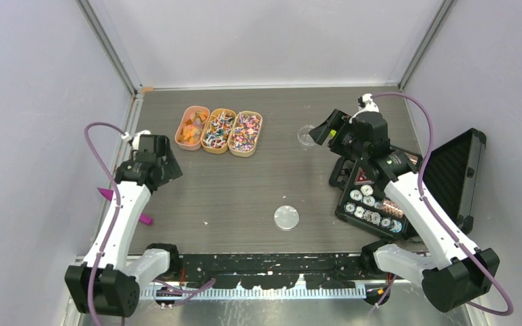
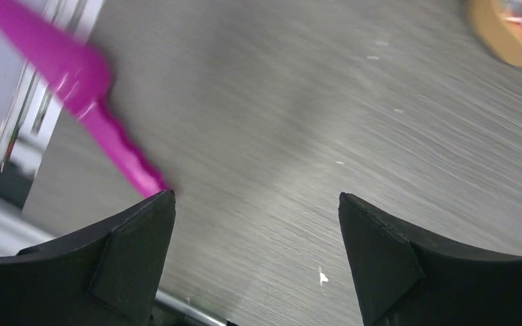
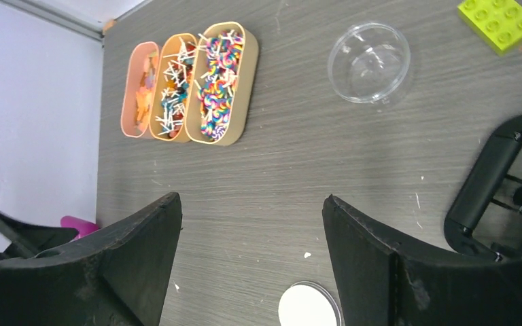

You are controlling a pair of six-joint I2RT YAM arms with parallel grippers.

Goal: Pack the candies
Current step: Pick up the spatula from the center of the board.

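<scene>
Hovering with jaws spread wide and nothing between them, the left gripper [image 2: 255, 204] hangs over the bare table [image 2: 312, 102], a magenta utensil [image 2: 75, 78], probably a scoop, lying just beside its left finger. The right gripper [image 3: 251, 200], likewise released and empty, faces the candies [image 3: 216, 81], which sit in three oval trays [image 3: 250, 81] at the table's far side, well apart from both arms. A clear round cup [image 3: 369, 62] stands near the right gripper; its lid [image 1: 286, 218] lies mid-table. Packing appears not yet begun, and the next move likely calls for the left gripper to swing over the utensil's handle and close on it.
</scene>
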